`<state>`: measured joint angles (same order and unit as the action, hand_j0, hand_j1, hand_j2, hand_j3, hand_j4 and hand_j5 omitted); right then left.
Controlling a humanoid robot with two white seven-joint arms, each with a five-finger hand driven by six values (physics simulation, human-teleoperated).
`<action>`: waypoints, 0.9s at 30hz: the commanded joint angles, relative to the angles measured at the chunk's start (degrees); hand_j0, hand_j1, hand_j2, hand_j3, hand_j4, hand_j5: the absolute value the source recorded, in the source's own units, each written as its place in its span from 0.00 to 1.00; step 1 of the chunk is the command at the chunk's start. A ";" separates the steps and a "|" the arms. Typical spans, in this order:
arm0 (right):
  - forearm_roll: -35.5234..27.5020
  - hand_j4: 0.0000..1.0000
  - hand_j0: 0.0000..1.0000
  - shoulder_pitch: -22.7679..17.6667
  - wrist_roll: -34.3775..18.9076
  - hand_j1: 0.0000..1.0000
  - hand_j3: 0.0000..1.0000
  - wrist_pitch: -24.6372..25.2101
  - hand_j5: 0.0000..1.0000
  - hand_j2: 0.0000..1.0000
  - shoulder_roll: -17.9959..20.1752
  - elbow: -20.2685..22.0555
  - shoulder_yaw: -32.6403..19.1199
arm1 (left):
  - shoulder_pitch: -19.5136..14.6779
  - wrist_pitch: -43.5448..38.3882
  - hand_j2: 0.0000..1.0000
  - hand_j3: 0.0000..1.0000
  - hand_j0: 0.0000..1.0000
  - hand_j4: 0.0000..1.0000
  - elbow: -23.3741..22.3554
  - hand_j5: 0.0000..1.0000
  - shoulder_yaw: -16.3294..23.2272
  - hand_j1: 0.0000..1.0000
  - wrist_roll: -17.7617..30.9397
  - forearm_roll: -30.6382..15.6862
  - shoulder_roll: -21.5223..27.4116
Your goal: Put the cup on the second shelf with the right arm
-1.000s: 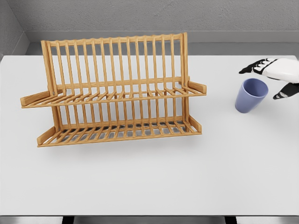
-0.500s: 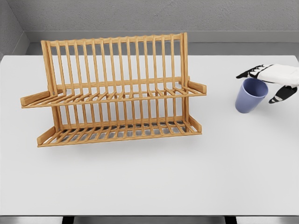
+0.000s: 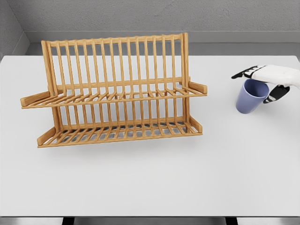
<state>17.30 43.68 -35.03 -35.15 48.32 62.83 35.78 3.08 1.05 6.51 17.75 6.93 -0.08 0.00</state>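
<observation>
A blue cup [image 3: 249, 101] stands upright on the white table [image 3: 150, 178] at the right. My right hand [image 3: 253, 86] reaches in from the right edge and hovers at the cup's rim. Its black-tipped fingers [image 3: 240, 74] stretch over the far side of the rim and the thumb sits at the near right side. The hand is open, with no firm grip showing. A wooden two-tier dish rack [image 3: 115, 93] stands left of centre; its upper shelf [image 3: 112, 97] and lower shelf [image 3: 117, 132] hold nothing. My left arm is out of view.
A wide strip of bare table separates the rack's right end from the cup. A grey wall runs behind the table's far edge.
My right hand has moved left and slightly down, from beside and above the cup to straddling its rim. The cup and rack have stayed put.
</observation>
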 commanded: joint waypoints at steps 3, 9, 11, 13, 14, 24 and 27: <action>-0.25 0.85 0.85 0.00 0.03 0.85 0.85 0.15 0.85 0.85 -0.06 -0.34 0.17 | 0.00 0.00 1.00 1.00 1.00 1.00 0.00 1.00 0.00 1.00 0.01 -0.01 0.00; -0.25 0.75 0.75 0.00 0.03 0.75 0.75 0.15 0.75 0.75 -0.06 -0.16 0.17 | 0.00 0.00 1.00 1.00 1.00 1.00 0.00 1.00 0.00 1.00 0.01 -0.01 0.00; -0.25 0.73 0.73 0.00 0.03 0.73 0.73 0.15 0.73 0.73 -0.06 -0.16 0.17 | 0.00 0.00 1.00 1.00 1.00 1.00 0.00 1.00 0.00 1.00 0.01 -0.01 0.00; -0.25 0.73 0.73 0.00 0.03 0.73 0.73 0.15 0.73 0.73 -0.06 0.19 0.17 | 0.00 0.00 1.00 1.00 1.00 1.00 0.00 1.00 0.00 1.00 0.01 -0.01 0.00; -0.25 0.73 0.73 0.00 0.03 0.73 0.73 0.15 0.73 0.73 -0.06 0.19 0.17 | 0.00 0.00 1.00 1.00 1.00 1.00 0.00 1.00 0.00 1.00 0.01 -0.01 0.00; -0.34 0.70 0.70 1.84 0.03 0.70 0.70 0.15 0.70 0.70 0.02 0.63 -0.53 | 0.00 0.00 1.00 1.00 1.00 1.00 0.00 1.00 0.00 1.00 0.01 -0.01 0.00; -0.34 0.70 0.70 2.99 0.03 0.70 0.70 0.15 0.70 0.70 0.02 0.63 -0.53 | 0.00 0.00 1.00 1.00 1.00 1.00 0.00 1.00 0.00 1.00 0.01 -0.01 0.00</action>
<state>17.30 46.76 -35.00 -35.16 48.28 63.41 35.36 3.08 1.05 6.51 17.75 6.93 -0.08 0.00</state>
